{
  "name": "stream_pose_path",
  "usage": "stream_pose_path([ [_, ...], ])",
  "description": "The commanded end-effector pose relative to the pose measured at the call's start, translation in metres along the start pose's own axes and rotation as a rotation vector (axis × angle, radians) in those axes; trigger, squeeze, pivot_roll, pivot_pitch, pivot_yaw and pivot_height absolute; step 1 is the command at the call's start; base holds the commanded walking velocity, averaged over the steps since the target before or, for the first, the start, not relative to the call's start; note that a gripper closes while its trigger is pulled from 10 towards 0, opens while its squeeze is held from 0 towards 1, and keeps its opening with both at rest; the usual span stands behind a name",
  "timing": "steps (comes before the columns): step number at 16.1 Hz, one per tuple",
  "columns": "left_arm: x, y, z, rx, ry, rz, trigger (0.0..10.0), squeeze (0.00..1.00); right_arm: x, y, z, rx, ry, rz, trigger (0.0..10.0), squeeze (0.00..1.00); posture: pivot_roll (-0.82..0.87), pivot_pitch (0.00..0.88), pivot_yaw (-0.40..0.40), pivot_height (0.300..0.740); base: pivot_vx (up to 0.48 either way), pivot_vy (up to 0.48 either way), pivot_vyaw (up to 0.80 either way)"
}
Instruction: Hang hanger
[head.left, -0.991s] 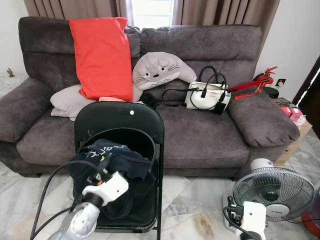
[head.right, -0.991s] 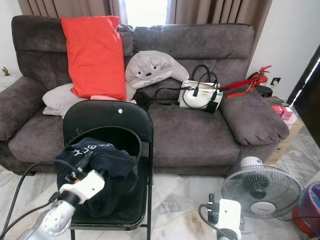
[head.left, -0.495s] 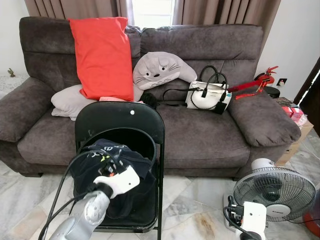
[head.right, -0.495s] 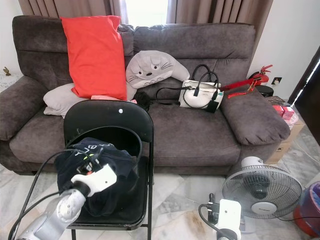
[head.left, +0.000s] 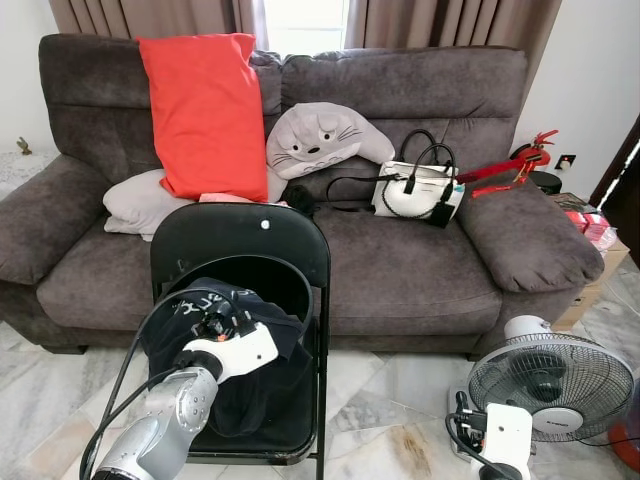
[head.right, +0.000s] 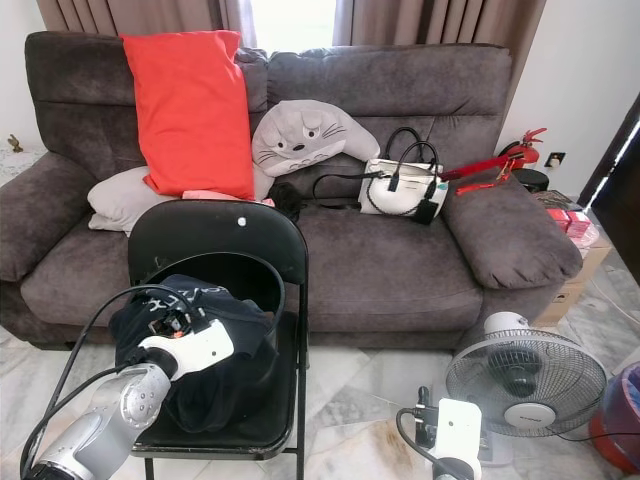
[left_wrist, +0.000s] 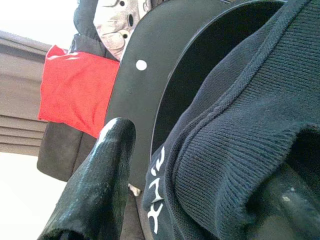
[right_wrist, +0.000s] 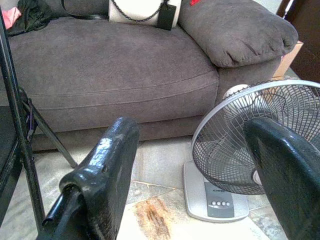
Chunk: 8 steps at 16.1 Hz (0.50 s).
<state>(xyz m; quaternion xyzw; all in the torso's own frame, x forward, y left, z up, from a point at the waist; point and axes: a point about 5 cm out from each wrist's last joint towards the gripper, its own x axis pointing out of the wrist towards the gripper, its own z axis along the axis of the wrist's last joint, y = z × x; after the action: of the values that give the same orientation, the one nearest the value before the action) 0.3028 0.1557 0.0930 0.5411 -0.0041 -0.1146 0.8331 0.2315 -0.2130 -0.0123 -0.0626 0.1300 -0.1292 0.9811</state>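
Observation:
A dark navy garment (head.left: 250, 330) with white lettering lies bunched on the seat of a black folding chair (head.left: 240, 235). My left gripper (head.left: 214, 323) reaches into the top of that garment. In the left wrist view its fingers (left_wrist: 107, 165) stand apart, with a ribbed fold of the garment (left_wrist: 240, 130) lying between them and over the other finger. My right gripper (right_wrist: 192, 127) is open and holds nothing, low above the floor, facing a standing fan (right_wrist: 260, 145). A red item of thin bars (head.left: 505, 170) rests on the sofa's right armrest.
Behind the chair stands a grey sofa (head.left: 400, 260) with a red pillow (head.left: 205, 110), a grey plush cushion (head.left: 320, 140) and a white handbag (head.left: 415, 190). The fan (head.left: 550, 380) stands on the marble floor at my right. A black cable (head.left: 125, 370) loops along my left arm.
My left arm has pushed forward, so its gripper is now deeper in the garment on the chair. The right arm has stayed low.

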Motion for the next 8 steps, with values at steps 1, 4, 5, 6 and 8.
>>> stream_pose_path([
  [1,0.003,0.009,0.01,0.037,-0.019,0.009,10.0,0.0,-0.002,0.0,-0.003,0.003,0.008,-0.003,10.0,0.0,0.01,0.0,0.029,0.74,0.0,0.0,0.0],
  [4,0.008,0.014,0.02,0.021,-0.03,0.031,10.0,0.0,-0.001,0.001,-0.002,0.003,0.006,-0.004,10.0,0.0,0.01,0.0,0.03,0.74,0.0,0.0,0.0],
  [5,0.01,0.015,0.021,0.008,-0.012,0.049,10.0,0.0,-0.001,0.002,-0.002,0.002,0.008,-0.003,10.0,0.0,0.0,0.0,0.033,0.74,0.0,0.0,0.0],
  [6,0.013,0.016,0.02,0.01,0.022,0.061,10.0,0.0,-0.001,0.003,-0.002,0.003,0.009,-0.003,10.0,0.0,0.0,0.0,0.034,0.74,0.0,0.0,0.0],
  [8,0.015,0.008,0.018,0.016,0.047,-0.03,10.0,0.0,-0.001,0.003,-0.002,-0.001,0.011,-0.003,10.0,0.0,0.0,0.0,0.035,0.74,0.0,0.0,0.0],
])
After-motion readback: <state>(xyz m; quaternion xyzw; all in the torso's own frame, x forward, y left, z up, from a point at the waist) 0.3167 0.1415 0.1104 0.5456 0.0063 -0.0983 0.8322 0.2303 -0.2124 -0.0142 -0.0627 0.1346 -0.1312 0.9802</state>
